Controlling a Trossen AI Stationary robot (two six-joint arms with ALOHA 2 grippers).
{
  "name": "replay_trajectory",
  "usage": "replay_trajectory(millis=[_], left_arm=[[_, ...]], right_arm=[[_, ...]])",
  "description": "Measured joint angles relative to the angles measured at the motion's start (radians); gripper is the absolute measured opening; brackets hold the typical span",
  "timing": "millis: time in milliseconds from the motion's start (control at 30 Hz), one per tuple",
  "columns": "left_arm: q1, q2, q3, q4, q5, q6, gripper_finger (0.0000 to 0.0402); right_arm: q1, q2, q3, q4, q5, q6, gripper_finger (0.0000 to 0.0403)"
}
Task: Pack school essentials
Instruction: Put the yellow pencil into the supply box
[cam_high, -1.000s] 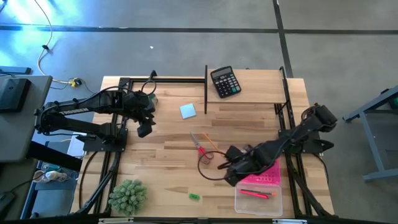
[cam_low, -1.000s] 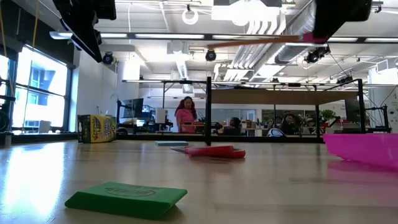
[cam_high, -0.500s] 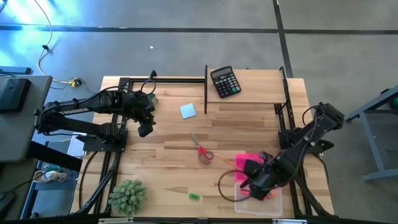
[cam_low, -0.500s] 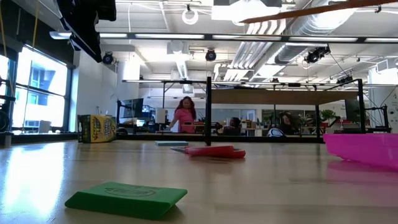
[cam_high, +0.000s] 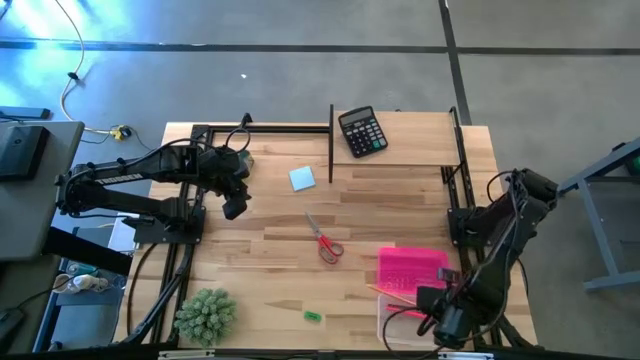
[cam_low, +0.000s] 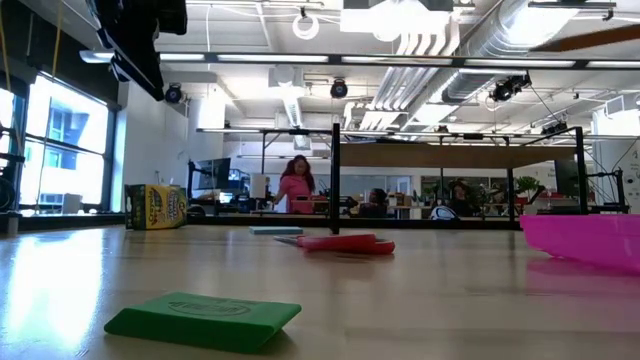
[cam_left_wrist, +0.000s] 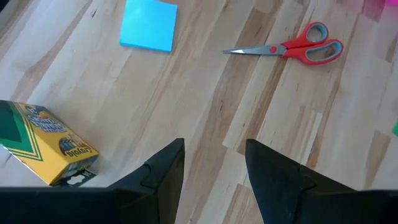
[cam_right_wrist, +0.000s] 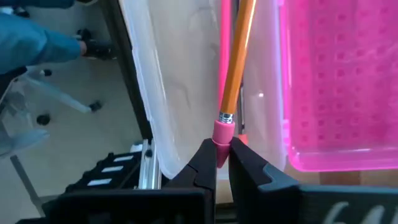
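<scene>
At lower right of the high view, our right hand (cam_high: 450, 322) clamps the thin orange pencil (cam_right_wrist: 236, 59) by its pink eraser end above the clear plastic box (cam_high: 383, 320); we should lower before releasing. Left hand (cam_left_wrist: 214, 163) waits with fingers apart at upper left

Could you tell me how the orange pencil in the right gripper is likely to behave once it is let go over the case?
The orange pencil looks thin, straight and stiff, so it should drop without bending. Being slender, it is probably light and apt to roll on landing. The right gripper pinches only its pink eraser end, so it may pivot or swing before release over the clear case.
</scene>
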Motion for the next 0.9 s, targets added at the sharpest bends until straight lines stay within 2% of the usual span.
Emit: replay_trajectory(millis=[300,900], left_arm=[[0.0,0.0,0.0,0.0,-0.01,-0.027,0.0158],[0.0,0.0,0.0,0.001,-0.014,-0.132,0.0158]], right_arm=[[0.085,0.0,-0.06,0.081,-0.112,0.014,0.0009],[0.111,0.001,-0.237,0.336,-0.139,0.094,0.001]])
